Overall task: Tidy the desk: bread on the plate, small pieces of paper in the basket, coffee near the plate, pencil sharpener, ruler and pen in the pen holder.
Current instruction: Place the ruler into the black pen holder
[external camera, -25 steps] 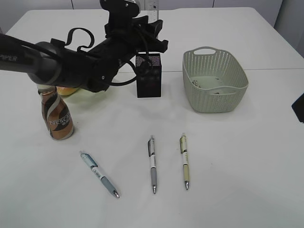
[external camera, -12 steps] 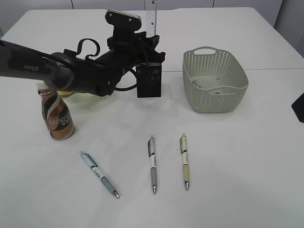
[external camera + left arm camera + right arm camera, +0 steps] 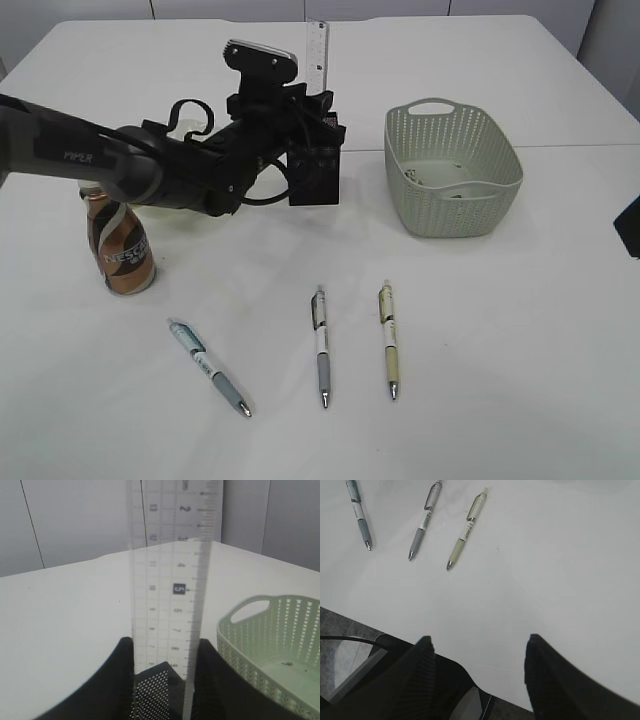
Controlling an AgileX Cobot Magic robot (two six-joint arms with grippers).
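My left gripper (image 3: pixel 306 104) is shut on a clear ruler (image 3: pixel 317 55), holding it upright with its lower end at the mouth of the black mesh pen holder (image 3: pixel 315 168). In the left wrist view the ruler (image 3: pixel 172 595) stands between both fingers (image 3: pixel 120 680) above the holder (image 3: pixel 160 692). Three pens (image 3: pixel 210 367) (image 3: pixel 320 345) (image 3: pixel 389 338) lie on the table in front. The coffee bottle (image 3: pixel 120 245) stands at the left. My right gripper (image 3: pixel 477 655) is open and empty over the table's near edge. Bread and part of the plate are hidden behind the left arm; the pencil sharpener is out of view.
The pale green basket (image 3: pixel 452 170) stands right of the pen holder with small scraps on its bottom, and it shows in the left wrist view too, basket (image 3: pixel 270 645). The pens (image 3: pixel 424 520) lie well ahead of my right gripper.
The left gripper has come down with the ruler; the ruler's top, earlier out of frame, now shows and its lower end has reached the pen holder. The right arm has not moved.
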